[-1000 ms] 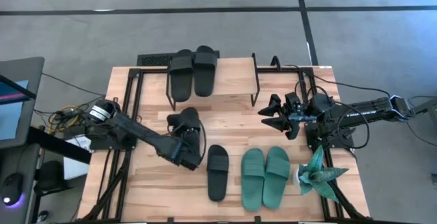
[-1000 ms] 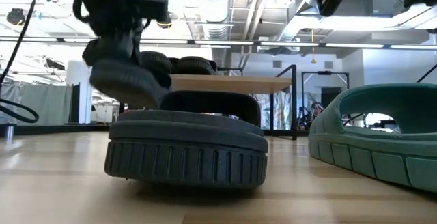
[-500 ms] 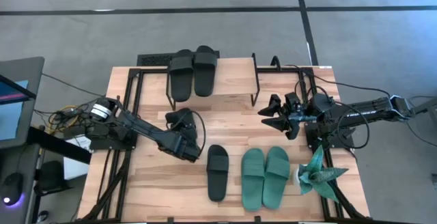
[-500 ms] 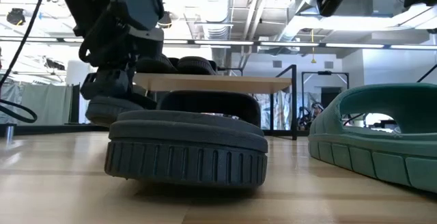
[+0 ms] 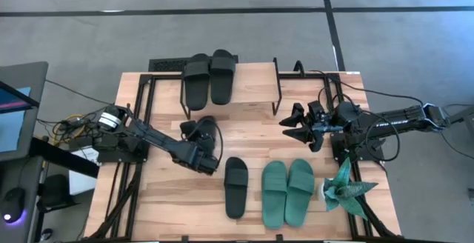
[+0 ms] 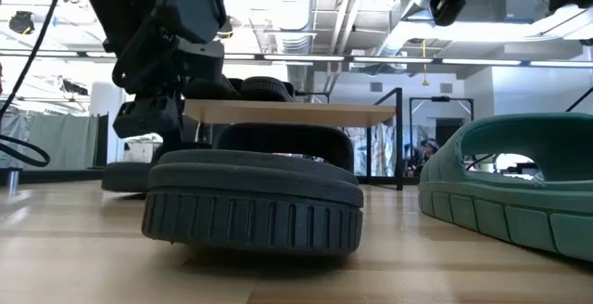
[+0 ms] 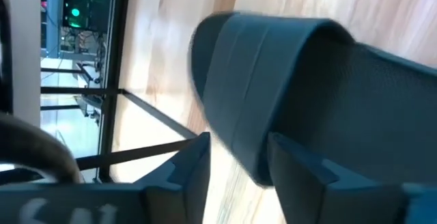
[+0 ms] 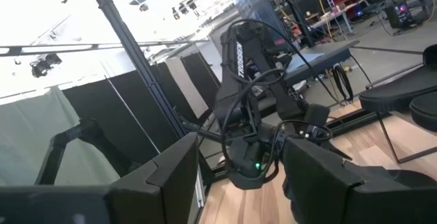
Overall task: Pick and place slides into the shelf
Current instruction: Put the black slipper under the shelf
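The black slide (image 5: 207, 130) lies flat on the table in front of the shelf (image 5: 231, 87), soft, light and bendy; its strap looks the best hold. The left gripper (image 5: 201, 144) stands over it, fingers parted; the right gripper (image 5: 291, 124) waits open beside the shelf.

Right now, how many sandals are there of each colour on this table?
Black sandals: 4, namely two on the low shelf at and, one under the left gripper at, one loose at.
Green sandals: 2, side by side at and.
Total: 6
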{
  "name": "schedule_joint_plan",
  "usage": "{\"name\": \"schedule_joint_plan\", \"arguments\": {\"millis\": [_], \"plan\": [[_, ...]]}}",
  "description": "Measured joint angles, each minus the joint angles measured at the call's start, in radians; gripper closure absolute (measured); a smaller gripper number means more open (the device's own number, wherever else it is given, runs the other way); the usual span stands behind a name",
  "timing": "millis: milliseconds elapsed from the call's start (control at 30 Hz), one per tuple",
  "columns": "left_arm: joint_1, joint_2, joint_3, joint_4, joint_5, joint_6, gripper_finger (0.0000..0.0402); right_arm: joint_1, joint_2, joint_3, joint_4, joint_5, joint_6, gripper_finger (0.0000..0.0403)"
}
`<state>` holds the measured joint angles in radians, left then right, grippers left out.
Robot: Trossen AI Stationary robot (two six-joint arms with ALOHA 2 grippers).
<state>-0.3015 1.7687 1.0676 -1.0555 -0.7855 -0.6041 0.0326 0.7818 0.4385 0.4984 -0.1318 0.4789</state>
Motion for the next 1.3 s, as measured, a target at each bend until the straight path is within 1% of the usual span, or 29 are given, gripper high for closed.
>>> {"name": "schedule_joint_plan", "arguments": {"millis": [133, 267, 433, 533, 633, 733, 833, 967, 1000, 1133, 1300], "plan": [[0.003, 0.0, 0.005, -0.005, 0.012, 0.0, 0.0234, 0.0, 0.0, 0.0, 0.0, 0.0, 0.0, 0.0202], [-0.004, 0.0, 0.03, -0.005, 0.014, 0.007, 0.0214, 0.0, 0.0, 0.0, 0.0, 0.0, 0.0, 0.0202], [-0.022, 0.0, 0.096, -0.012, 0.014, 0.048, 0.0207, 0.0, 0.0, 0.0, 0.0, 0.0, 0.0, 0.0202], [-0.045, 0.0, 0.161, -0.061, 0.025, 0.053, 0.0207, 0.0, 0.0, 0.0, -0.001, 0.0, 0.0, 0.0202], [-0.08, -0.015, 0.225, -0.105, 0.089, 0.053, 0.0207, 0.0, 0.0, 0.0, -0.006, -0.002, 0.0, 0.0202], [-0.127, -0.058, 0.254, -0.092, 0.191, 0.077, 0.0207, 0.001, 0.0, 0.0, -0.02, -0.002, 0.001, 0.0202], [-0.18, -0.104, 0.255, -0.068, 0.281, 0.087, 0.0207, 0.007, 0.0, 0.0, -0.033, -0.002, 0.0, 0.0202], [-0.238, -0.128, 0.246, -0.068, 0.3, 0.08, 0.0207, 0.021, 0.0, 0.0, -0.036, -0.002, -0.013, 0.0202], [-0.245, -0.129, 0.234, -0.051, 0.304, 0.08, 0.0207, 0.021, 0.0, 0.0, -0.035, -0.002, -0.015, 0.0202], [-0.25, -0.128, 0.155, 0.047, 0.378, 0.08, 0.0207, 0.02, 0.0, 0.0, -0.035, -0.001, -0.015, 0.0202], [-0.25, -0.128, 0.061, 0.142, 0.389, 0.04, 0.0207, 0.027, 0.0, 0.0, -0.035, -0.001, -0.01, 0.0202]]}}
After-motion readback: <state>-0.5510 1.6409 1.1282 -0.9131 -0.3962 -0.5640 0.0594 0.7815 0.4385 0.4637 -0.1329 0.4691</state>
